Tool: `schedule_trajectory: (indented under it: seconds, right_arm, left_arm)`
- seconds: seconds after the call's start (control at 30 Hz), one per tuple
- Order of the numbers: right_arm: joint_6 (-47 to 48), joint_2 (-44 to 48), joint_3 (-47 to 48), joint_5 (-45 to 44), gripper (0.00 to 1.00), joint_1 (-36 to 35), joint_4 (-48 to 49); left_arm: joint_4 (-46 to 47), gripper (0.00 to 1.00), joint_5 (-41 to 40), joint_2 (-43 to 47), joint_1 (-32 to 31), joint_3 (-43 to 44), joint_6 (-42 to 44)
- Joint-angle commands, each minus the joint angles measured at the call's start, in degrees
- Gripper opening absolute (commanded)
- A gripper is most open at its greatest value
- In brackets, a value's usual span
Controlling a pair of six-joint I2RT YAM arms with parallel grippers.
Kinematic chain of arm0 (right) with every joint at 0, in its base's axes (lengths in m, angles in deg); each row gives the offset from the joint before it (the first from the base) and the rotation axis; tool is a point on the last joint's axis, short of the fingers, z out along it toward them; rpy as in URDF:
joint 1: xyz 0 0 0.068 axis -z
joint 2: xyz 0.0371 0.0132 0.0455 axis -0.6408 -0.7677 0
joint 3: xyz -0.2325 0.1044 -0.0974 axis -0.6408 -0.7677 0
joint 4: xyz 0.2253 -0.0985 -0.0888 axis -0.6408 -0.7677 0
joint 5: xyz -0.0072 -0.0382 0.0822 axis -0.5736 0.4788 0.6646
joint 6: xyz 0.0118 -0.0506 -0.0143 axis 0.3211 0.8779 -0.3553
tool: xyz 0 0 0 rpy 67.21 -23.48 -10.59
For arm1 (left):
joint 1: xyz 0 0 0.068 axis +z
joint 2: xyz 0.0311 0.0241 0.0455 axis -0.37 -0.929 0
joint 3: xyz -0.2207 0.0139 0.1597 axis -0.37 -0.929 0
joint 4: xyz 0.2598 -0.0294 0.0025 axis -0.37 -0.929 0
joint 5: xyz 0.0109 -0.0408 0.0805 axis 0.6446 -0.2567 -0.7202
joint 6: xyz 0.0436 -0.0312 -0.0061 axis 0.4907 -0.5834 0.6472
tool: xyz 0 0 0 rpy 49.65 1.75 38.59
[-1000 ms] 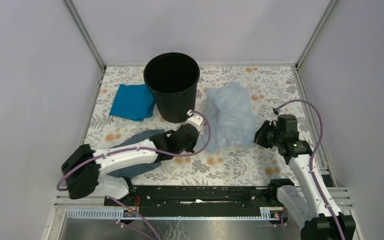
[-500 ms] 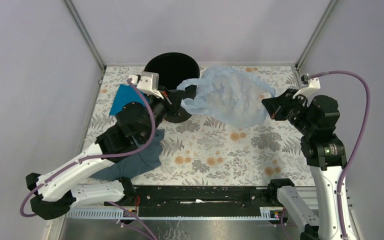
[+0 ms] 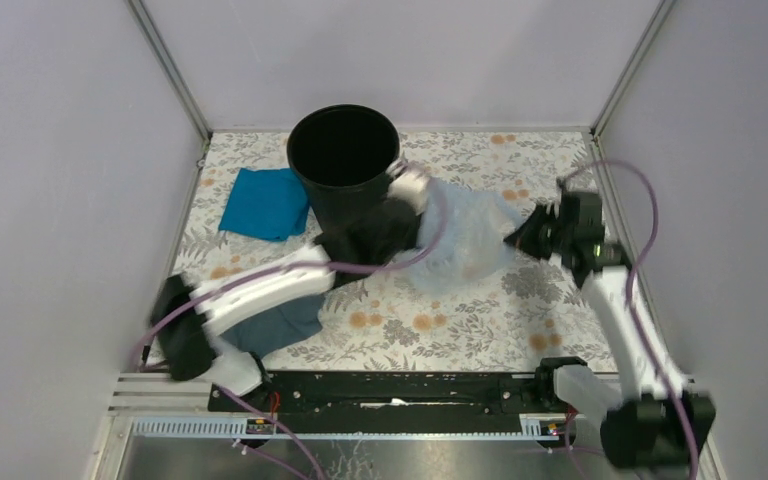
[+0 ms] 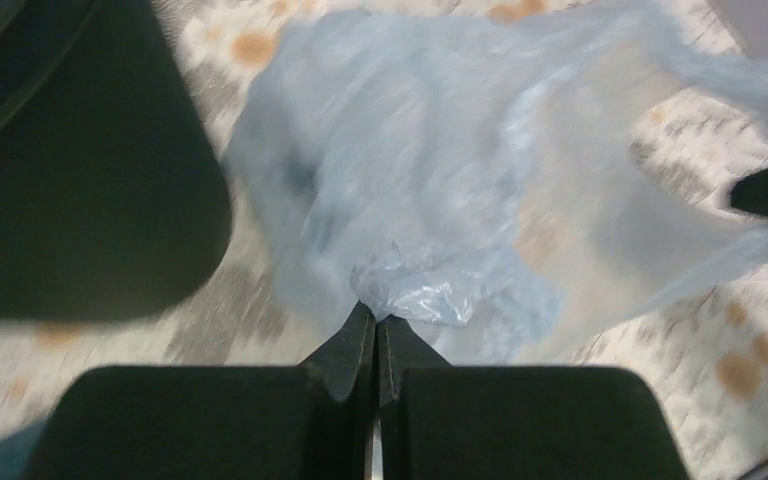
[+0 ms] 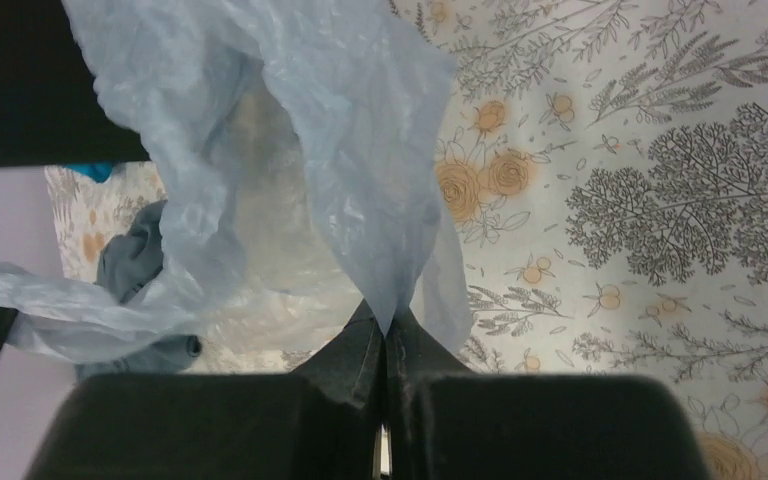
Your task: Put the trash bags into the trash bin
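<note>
The pale blue translucent trash bag (image 3: 465, 238) hangs stretched between my two grippers, just right of the black trash bin (image 3: 344, 170). My left gripper (image 3: 408, 232) is shut on the bag's left edge, close beside the bin's right side. My right gripper (image 3: 516, 238) is shut on the bag's right edge. In the left wrist view the jaws (image 4: 376, 322) pinch a crumpled fold of the bag (image 4: 480, 200), with the bin's wall (image 4: 70, 180) at left. In the right wrist view the jaws (image 5: 386, 325) pinch a pointed corner of the bag (image 5: 290, 140).
A bright teal folded cloth (image 3: 265, 203) lies left of the bin. A dull grey-blue cloth (image 3: 275, 322) lies under the left arm near the front. White walls close in the floral tabletop (image 3: 440, 320) on three sides.
Both grippers, still holding the bag, have dropped from the raised, spread position half a second ago. The bag is now lower and beside the bin rather than over its rim. Both arms are motion-blurred.
</note>
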Motion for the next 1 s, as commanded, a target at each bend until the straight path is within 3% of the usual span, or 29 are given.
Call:
schedule_trajectory:
  seconds: [0.0,0.07,0.13,0.2,0.27,0.37,0.47,0.53,0.57,0.63,0.67,0.7,0.87,0.97]
  right_arm:
    - [-1.51,-21.27,31.60,-1.34,0.00,2.37,1.73]
    - [1.28,-26.66,50.23,-3.45,0.00,2.54,-6.59]
    - [5.26,-24.84,61.97,-3.09,0.00,2.54,-7.05]
    - [8.93,-18.19,63.73,1.27,0.00,2.54,1.49]
    - [10.41,-9.53,57.00,3.83,0.00,2.54,10.32]
    - [11.59,0.74,41.02,5.50,0.00,2.54,18.16]
    - [10.55,4.85,22.89,0.38,0.00,2.55,18.65]
    - [4.66,3.10,12.12,-4.15,0.00,2.54,13.07]
    - [-3.32,0.03,1.11,2.91,0.00,2.54,12.35]
    - [-9.11,0.98,-6.76,9.95,0.00,2.54,21.05]
    - [-9.64,1.69,-6.84,9.12,0.00,2.54,21.11]
    - [-7.90,1.76,-4.08,6.90,0.00,2.54,18.59]
    - [6.62,-6.66,36.95,-1.15,0.00,2.54,1.59]
    - [10.51,-9.49,57.04,-2.14,0.00,2.54,-3.05]
  left_arm:
    - [-0.03,0.00,3.93,-20.50,1.69,37.95,7.79]
    - [-6.53,0.00,3.38,-28.77,1.70,58.18,9.77]
    - [-6.40,0.00,4.26,-29.66,0.89,69.60,12.74]
    - [1.87,0.00,5.55,-24.30,-1.86,66.02,19.07]
    - [16.66,0.00,2.36,-15.65,-5.35,50.99,25.76]
    - [27.52,0.00,-2.01,-7.65,-5.61,34.07,24.26]
    - [22.27,0.00,-5.19,-8.04,-1.26,22.70,14.66]
    - [14.71,0.00,-1.95,-12.12,3.40,18.61,5.79]
    - [8.54,0.00,-1.06,-16.01,5.78,14.18,-0.01]
    - [10.71,0.00,1.13,-15.33,5.90,10.29,-0.33]
    - [11.27,0.00,2.29,-14.70,5.94,10.25,-0.04]
    - [11.21,0.00,3.18,-14.17,5.91,11.83,0.63]
    - [4.16,0.00,9.62,-12.56,4.99,36.16,8.10]
    - [5.08,0.00,10.72,-10.53,-0.02,48.48,14.49]
